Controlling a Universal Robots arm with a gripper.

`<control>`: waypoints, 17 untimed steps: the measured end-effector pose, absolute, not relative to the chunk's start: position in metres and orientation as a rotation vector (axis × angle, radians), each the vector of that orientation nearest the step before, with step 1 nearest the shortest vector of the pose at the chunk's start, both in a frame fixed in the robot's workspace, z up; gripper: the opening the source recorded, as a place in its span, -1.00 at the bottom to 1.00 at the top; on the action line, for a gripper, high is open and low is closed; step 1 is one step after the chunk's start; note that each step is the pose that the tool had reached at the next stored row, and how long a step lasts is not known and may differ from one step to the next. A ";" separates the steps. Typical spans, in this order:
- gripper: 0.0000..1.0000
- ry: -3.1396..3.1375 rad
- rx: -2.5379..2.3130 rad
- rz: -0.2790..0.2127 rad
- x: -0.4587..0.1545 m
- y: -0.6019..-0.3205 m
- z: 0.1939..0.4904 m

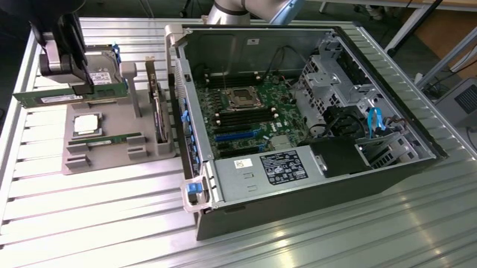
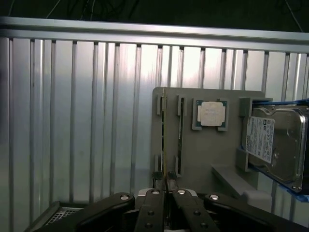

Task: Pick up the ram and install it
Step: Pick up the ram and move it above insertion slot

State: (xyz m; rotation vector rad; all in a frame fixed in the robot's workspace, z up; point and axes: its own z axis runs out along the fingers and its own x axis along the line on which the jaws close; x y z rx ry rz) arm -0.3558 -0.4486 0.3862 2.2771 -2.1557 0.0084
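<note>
The ram (image 1: pixel 67 97) is a long green stick with a white label, held level above the grey parts holder (image 1: pixel 111 159) at the exterior view's left. My black gripper (image 1: pixel 77 89) is shut on its upper edge near the middle. In the wrist view the gripper (image 2: pixel 165 187) pinches the ram (image 2: pixel 164 140), seen edge-on as a thin line over the holder (image 2: pixel 207 154). The open computer case (image 1: pixel 298 184) lies at the exterior view's right, with its motherboard (image 1: pixel 249 120) and dark memory slots facing up.
A second green stick (image 1: pixel 104 139) stands in a holder slot and appears in the wrist view (image 2: pixel 180 130). A square silver processor (image 1: pixel 86 124) (image 2: pixel 212 114) and a hard drive (image 1: pixel 100 72) (image 2: pixel 275 145) also rest on the holder. Ribbed metal table (image 1: pixel 97 223) all around.
</note>
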 end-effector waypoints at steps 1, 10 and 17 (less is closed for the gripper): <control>-0.76 -2.156 2.277 0.008 -0.356 -0.449 0.388; -0.76 -2.156 2.277 0.008 -0.356 -0.449 0.399; -0.76 -2.153 2.275 0.003 -0.342 -0.449 0.399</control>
